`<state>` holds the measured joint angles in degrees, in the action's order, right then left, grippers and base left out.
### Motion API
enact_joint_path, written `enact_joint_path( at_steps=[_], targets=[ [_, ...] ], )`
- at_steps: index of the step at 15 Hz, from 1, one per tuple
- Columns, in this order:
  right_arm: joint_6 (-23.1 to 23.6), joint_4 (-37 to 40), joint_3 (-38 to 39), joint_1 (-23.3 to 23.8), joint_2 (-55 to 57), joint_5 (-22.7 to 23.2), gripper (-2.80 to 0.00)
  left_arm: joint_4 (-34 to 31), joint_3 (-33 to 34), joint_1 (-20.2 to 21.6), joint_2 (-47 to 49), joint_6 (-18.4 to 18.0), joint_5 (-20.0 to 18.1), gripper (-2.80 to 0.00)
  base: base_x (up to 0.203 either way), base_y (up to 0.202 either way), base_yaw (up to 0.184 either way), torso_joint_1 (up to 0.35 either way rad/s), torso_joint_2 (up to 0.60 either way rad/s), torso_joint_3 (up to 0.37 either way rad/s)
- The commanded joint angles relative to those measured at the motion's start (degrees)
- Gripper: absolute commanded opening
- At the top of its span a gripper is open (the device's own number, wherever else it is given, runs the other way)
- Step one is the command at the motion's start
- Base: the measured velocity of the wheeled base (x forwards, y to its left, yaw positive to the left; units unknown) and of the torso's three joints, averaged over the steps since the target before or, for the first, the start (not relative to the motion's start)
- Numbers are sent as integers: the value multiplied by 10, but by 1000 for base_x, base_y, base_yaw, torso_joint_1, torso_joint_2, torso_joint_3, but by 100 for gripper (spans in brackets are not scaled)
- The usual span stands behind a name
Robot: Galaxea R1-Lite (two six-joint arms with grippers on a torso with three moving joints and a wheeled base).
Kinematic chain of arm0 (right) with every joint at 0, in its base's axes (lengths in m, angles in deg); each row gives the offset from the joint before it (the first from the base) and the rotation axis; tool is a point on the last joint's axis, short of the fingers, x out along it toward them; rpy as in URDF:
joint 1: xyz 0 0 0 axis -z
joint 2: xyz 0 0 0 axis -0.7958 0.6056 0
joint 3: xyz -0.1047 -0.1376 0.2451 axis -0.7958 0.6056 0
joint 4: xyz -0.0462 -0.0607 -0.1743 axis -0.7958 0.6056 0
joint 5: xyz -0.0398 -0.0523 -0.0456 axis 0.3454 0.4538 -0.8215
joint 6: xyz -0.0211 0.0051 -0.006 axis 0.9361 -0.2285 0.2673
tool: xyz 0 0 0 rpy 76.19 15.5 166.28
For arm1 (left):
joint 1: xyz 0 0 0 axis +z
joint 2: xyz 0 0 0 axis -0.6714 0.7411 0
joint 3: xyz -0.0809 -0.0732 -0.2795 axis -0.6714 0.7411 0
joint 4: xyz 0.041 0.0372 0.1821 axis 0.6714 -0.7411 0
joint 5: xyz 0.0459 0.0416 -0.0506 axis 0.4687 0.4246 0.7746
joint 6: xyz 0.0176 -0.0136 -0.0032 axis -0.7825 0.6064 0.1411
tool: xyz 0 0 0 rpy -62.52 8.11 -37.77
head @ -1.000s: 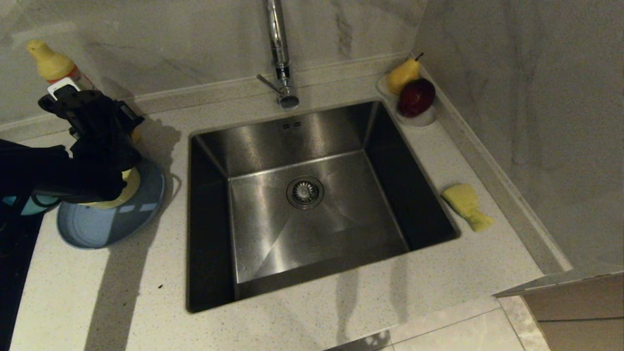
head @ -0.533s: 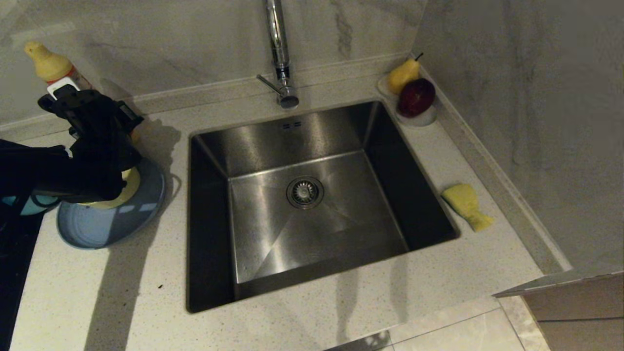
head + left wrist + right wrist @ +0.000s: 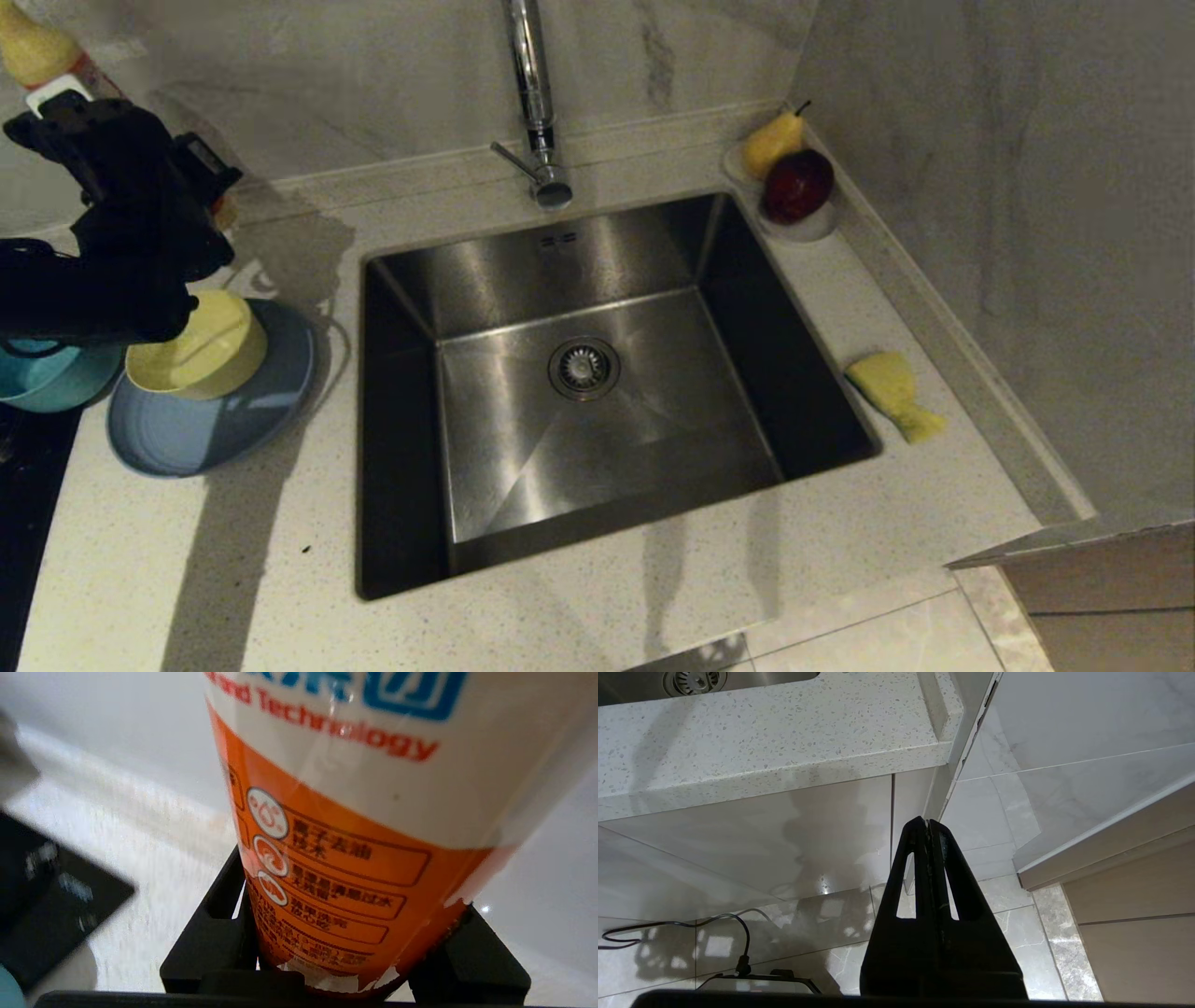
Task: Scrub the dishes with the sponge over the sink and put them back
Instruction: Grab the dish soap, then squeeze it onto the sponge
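My left gripper (image 3: pixel 131 159) is raised over the counter's back left, shut on an orange-and-white detergent bottle (image 3: pixel 355 849) with a yellow cap (image 3: pixel 33 47); black fingers (image 3: pixel 219 914) clamp both its sides. Below it a pale yellow bowl (image 3: pixel 201 345) sits on the light-blue plate (image 3: pixel 224 429), and a teal-blue bowl (image 3: pixel 47 378) lies at the far left, partly hidden by the arm. The steel sink (image 3: pixel 485 467) is empty. The yellow sponge (image 3: pixel 892 392) lies on the counter right of the sink. My right gripper (image 3: pixel 928 823) hangs shut higher than and just beyond the counter's front edge.
A chrome tap (image 3: pixel 534 103) stands behind the sink. A small white dish (image 3: pixel 812 224) with a yellow pear (image 3: pixel 773 142) and a red apple (image 3: pixel 798 185) sits in the back right corner. Walls close off the back and right. A black surface (image 3: pixel 28 495) borders the counter's left.
My left gripper has lifted the bottle up and away toward the back left. The yellow bowl, earlier mostly covered by the arm, now shows. The dishes and sponge have not moved.
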<state>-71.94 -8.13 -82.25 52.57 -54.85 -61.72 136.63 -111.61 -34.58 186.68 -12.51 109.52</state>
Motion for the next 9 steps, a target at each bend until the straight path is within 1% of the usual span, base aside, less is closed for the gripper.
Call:
enact_joint_path(
  at_steps=[1,5,7,9],
  targets=[
    [0,0,0,0,0,0,-280,-37,-21,-2,-55,1,2,-280,0,0,0,0,0,0],
    [0,0,0,0,0,0,-280,-137,-24,-24,-155,0,0,-280,0,0,0,0,0,0],
    [0,0,0,0,0,0,-280,-210,-25,-51,-217,0,-12,-280,0,0,0,0,0,0],
    [0,0,0,0,0,0,-280,-300,-25,-93,-284,-2,-24,-280,0,0,0,0,0,0]
  ],
)
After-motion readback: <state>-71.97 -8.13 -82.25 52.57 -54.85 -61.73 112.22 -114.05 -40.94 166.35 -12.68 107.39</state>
